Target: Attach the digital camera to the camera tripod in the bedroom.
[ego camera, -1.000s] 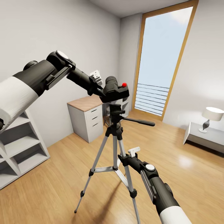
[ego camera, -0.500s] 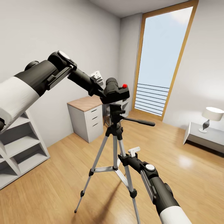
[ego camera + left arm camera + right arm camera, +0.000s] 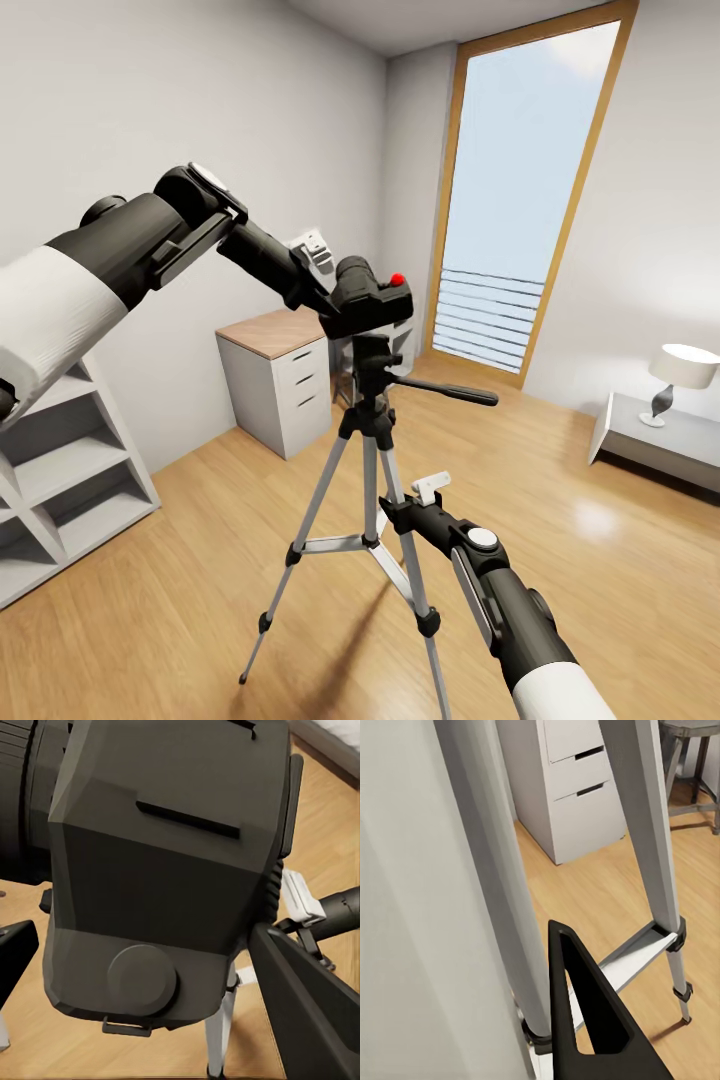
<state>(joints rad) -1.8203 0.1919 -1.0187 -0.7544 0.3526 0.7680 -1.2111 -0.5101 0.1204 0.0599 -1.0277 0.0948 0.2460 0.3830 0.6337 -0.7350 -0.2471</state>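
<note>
Left gripper (image 3: 325, 300) squeezes digital camera (image 3: 368, 298), holds it right above black head of camera tripod (image 3: 368, 470). Camera looks very close to head; touching or not, cannot tell. Right gripper (image 3: 392, 512) sits low beside silver tripod leg; fingers together or apart, cannot tell. Tripod stands on wooden floor (image 3: 560, 600).

The digital camera (image 3: 365, 297), a chunky black body with a round lens barrel and a red dot on top, is sitting level between the left gripper's (image 3: 322, 302) fingers, directly above the tripod head. The camera tripod (image 3: 368, 470) is standing upright on the wooden floor, silver legs spread, black pan handle pointing sideways. One silver leg is passing just beside the right gripper's fingers (image 3: 585, 1020).
</note>
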